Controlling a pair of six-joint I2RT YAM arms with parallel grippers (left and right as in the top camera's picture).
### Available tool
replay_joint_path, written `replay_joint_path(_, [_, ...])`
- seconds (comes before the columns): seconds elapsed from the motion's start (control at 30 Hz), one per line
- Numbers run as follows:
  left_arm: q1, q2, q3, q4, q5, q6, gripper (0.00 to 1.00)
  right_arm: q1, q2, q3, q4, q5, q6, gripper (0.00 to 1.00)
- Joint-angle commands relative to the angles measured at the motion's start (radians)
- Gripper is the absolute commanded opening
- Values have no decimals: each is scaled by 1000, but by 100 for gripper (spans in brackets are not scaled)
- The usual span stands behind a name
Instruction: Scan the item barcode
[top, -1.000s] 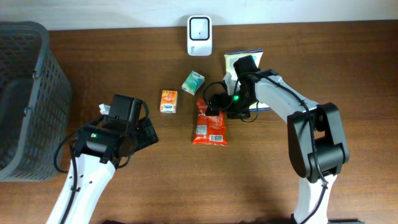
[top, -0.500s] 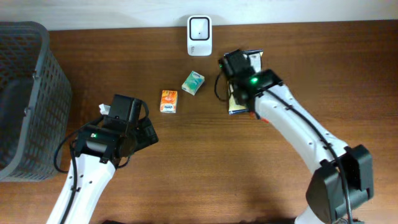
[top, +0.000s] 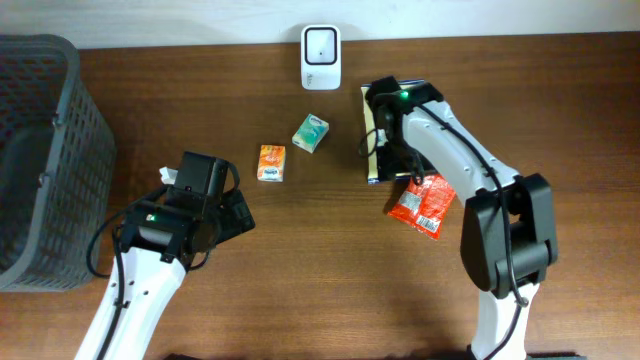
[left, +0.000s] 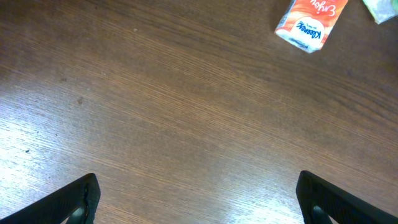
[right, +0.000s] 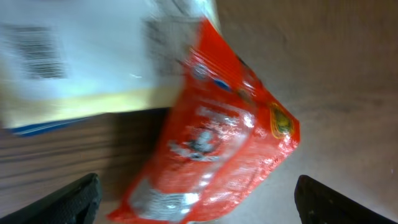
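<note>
Bright, even light falls from above on the wooden table (top: 300, 300). Around the red packet (right: 211, 143) shadows are soft and short. The right wrist view is motion-blurred, with glare on the packet's foil; the left wrist view is sharp.

Red packet (top: 424, 205) in overhead, right-wrist close-up

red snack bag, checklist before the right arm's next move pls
1. red snack bag lying on the table: ok
2. right jaws open, not gripping the bag: ok
3. left jaws open and empty: ok
4. bag's barcode readable: cannot tell, wrist view is blurred
5. bag apart from the pale package: not ok, their edges meet
6. scanner unobstructed: ok
</note>
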Motion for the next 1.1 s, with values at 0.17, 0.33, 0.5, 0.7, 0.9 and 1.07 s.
replay_joint_path(0.17, [0, -3, 1, 1, -11, -13, 99, -75, -11, -158, 137, -106, 91, 77])
replay_joint_path(0.33, [0, -3, 1, 1, -11, -13, 99, -77, -11, -181, 142, -48, 106, 25])
replay_joint_path(0.5, [0, -3, 1, 1, -11, -13, 99, -78, -43, -82, 15, -89, 63, 4])
replay_joint_path(0.7, [0, -3, 1, 1, -11, -13, 99, -78, -41, 186, -31, -761, -372, 4])
replay_joint_path(0.9, [0, -3, 1, 1, -11, -13, 99, -77, -11, -96, 568, -1228, -81, 4])
replay_joint_path(1.07, [0, -3, 1, 1, -11, -13, 99, -106, -11, -379, 809, -1067, 95, 16])
